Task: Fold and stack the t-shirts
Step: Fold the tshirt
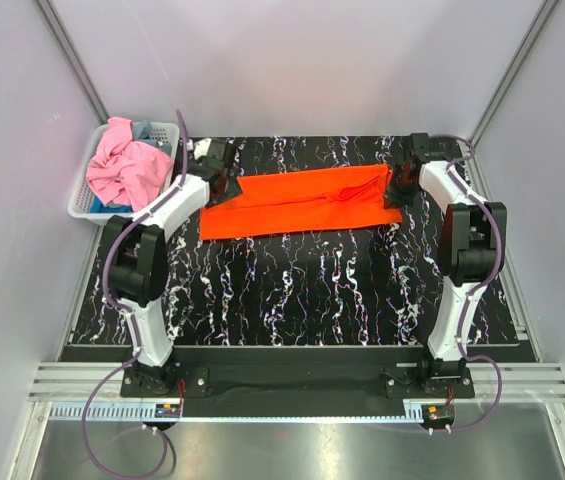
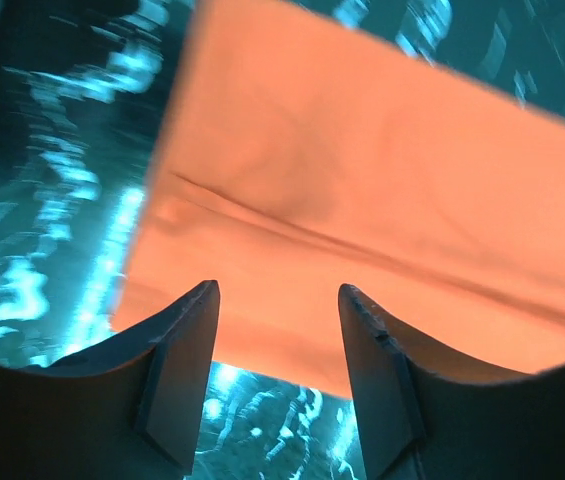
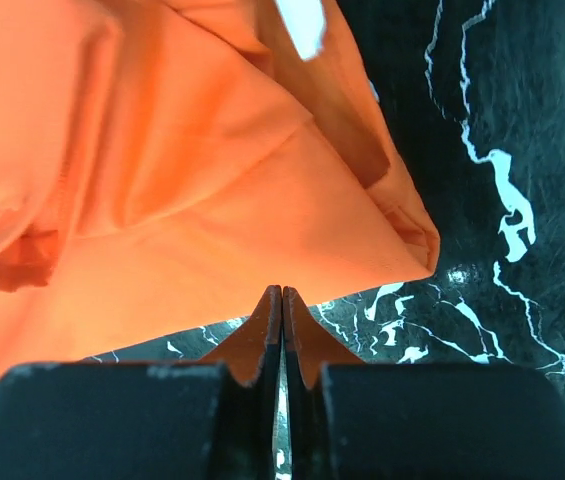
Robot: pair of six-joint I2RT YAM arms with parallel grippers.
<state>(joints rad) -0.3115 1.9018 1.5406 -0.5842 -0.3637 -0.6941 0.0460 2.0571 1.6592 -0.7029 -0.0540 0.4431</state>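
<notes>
Currently, on the black white-veined marbled tabletop [image 1: 312, 290]:

1. Bright orange soft cloth t-shirt [image 1: 302, 203]. It lies flat as a long band, folded lengthwise, with creases and a tucked sleeve showing in the right wrist view. This is the reference item for everything below.

2. Left claw [image 2: 277, 320]. It is over the left end of the orange t-shirt, released, with its two dark fingers [image 2: 177, 370] apart and the cloth's near edge between and below them. Nothing is held.

3. Right claw [image 3: 282, 300]. It is at the right end of the orange t-shirt, clenched, with its tips meeting at the cloth's near edge. No cloth shows between them, so I cannot tell whether a hem is caught.

4. Light pink crumpled cloth t-shirt [image 1: 127, 165]. It is well to the left of the orange t-shirt, heaped in the white plastic lattice basket [image 1: 80, 205].

5. Blue-grey cloth t-shirt [image 1: 144, 130]. It is in the same basket, mostly hidden under the pink one.

Hazards, as judged:
- The two ends are unevenly secured. If the right end lifts while the left is ungripped, the band would probably drag or skew across the tabletop.
- If the left claw pinches only the top layer, the lengthwise fold could peel open.
- If the right claw closed on nothing, it would rise bare and leave its corner behind.
- The loose sleeve fold near the right end may spill out during the cross-fold.
- Two shirts remain unfolded, so the stack is not yet begun.
</notes>
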